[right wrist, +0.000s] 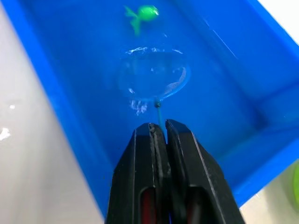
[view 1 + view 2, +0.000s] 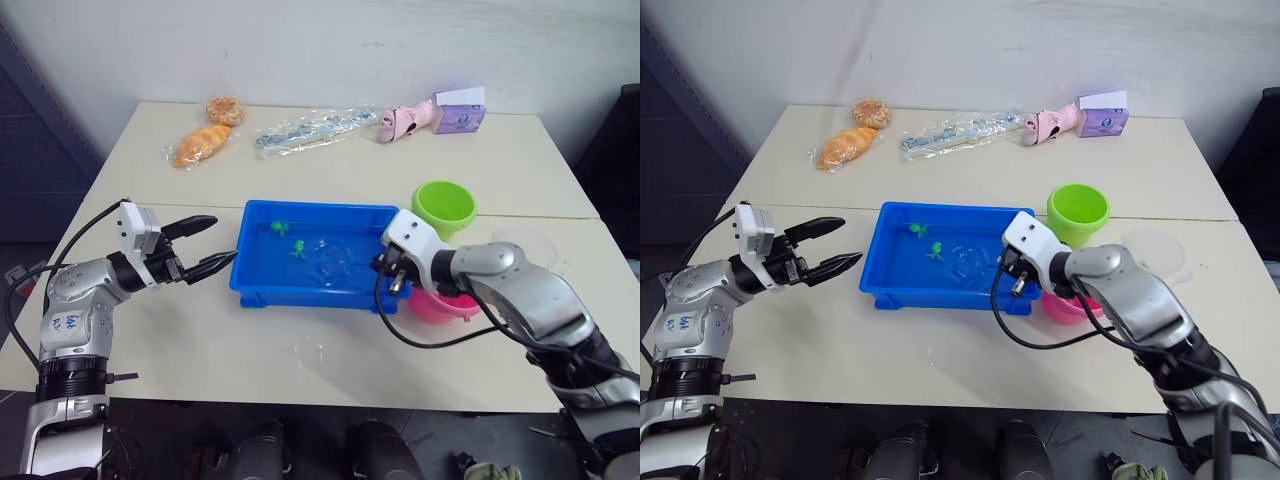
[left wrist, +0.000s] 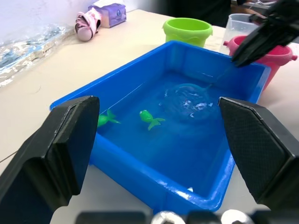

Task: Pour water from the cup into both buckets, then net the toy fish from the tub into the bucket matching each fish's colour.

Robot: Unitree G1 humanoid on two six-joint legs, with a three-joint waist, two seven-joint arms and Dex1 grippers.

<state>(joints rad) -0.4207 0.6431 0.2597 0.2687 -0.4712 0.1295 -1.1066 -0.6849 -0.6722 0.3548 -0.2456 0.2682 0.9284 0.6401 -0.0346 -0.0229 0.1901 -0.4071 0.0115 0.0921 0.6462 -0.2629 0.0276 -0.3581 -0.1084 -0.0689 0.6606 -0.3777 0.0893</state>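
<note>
The net [image 1: 152, 74] is down in the water of the blue tub [image 2: 250, 282], its hoop lying a little short of a green fish [image 1: 144, 12]. The right claw [image 1: 159, 133] is pinched tight on the net's thin handle, at the tub's end nearest the buckets. Two green fish [image 2: 298, 248] float toward the far left part of the tub, close to each other; I can't spot any pink ones in the water from here.

So the netting looks well under way. The pink fish seem to be out already, though I can't see into the pink bucket [image 2: 440, 305], which sits just beside the tub's right end, half hidden behind the right arm. The green bucket [image 2: 444, 208] stands a bit farther back, and whether anything is in it I can't tell. The clear cup [image 3: 237, 25] rests to the right of the buckets, so I'd guess the pouring is finished. What's left, by my reckoning, is scooping those two green fish and tipping them into the green bucket.

The left claw [image 2: 212, 247] hovers spread wide and empty just off the tub's left end, above the tabletop [image 2: 200, 340].
</note>
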